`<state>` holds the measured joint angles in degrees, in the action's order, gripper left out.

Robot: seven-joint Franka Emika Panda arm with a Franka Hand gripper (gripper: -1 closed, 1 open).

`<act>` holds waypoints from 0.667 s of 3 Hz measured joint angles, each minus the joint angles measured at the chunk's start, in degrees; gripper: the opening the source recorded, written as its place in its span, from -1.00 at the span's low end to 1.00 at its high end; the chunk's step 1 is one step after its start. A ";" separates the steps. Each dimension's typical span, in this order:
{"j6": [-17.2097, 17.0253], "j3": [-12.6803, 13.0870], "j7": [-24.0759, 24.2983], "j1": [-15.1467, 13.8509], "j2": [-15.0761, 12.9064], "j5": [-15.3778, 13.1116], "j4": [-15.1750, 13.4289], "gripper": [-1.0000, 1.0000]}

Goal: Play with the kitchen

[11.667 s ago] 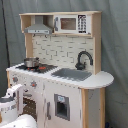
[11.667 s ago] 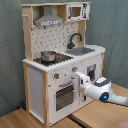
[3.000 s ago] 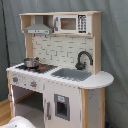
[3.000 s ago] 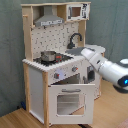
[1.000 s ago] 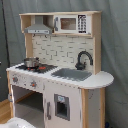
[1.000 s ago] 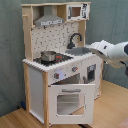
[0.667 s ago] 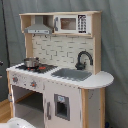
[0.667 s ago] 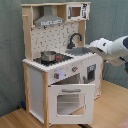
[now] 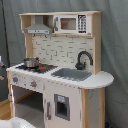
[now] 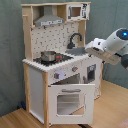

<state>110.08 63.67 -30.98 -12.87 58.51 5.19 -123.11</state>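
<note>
1. Kitchen [image 10: 55, 65] first: the tall white and wood toy unit stands against the grey backdrop in both exterior views, and it has not shifted while the arm has been working around it.
2. Arm [image 10: 112, 45] next: seconds ago it hung low beside the cabinet front; now it is raised to counter height on the second exterior view's right, its white end in front of the kitchen.
3. Oven door [image 10: 70, 102] is hanging open, tilted outward, so I judge the lower cabinet is dealt with and play is moving to the worktop.
4. Small pot [image 10: 48, 56] sits on the hob, untouched, well apart from the arm.
5. Gripper: its jaws are set wide open.
</note>
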 joint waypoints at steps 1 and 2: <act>0.56 -0.01 -3.35 -0.55 -4.23 1.93 0.00 1.00; 0.75 -0.01 -6.52 -1.41 -10.04 2.55 -0.01 1.00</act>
<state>110.83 63.66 -37.49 -14.28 48.47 7.74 -123.11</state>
